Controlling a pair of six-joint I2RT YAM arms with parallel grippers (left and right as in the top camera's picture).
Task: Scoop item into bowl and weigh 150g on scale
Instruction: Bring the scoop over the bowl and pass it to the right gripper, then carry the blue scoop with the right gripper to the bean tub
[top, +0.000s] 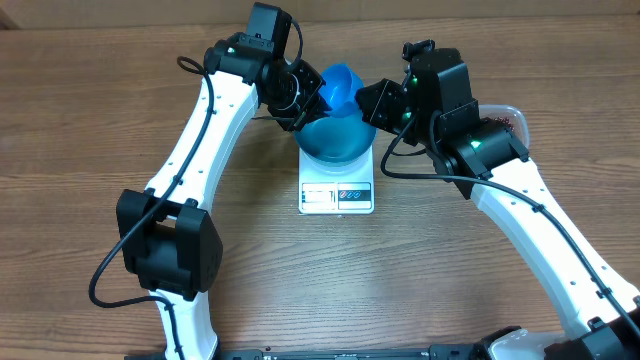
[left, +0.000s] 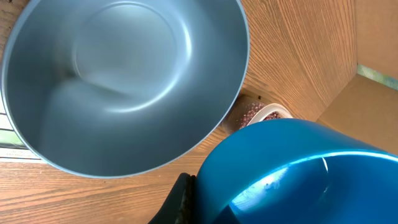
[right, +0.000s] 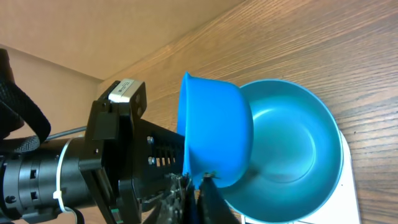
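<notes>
While your left claw (top: 313, 100) is clamped on a small blue scoop (top: 342, 85), tipped on its side just above the bowl (top: 335, 148), your right claw (top: 372, 100) has its fingers together at the scoop's rim; whether it pinches that rim, you cannot tell. The bowl sits on the scale (top: 337, 197). The beans (left: 250, 112) lie in a clear tub (left: 275, 111) on the desk (top: 100, 130) to the right of the bowl.

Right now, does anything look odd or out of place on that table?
Nothing is spilled or broken. One oddity: the left gripper holds the blue scoop tipped on its side over the blue bowl, yet the bowl is empty; the beans sit in the tub.
</notes>
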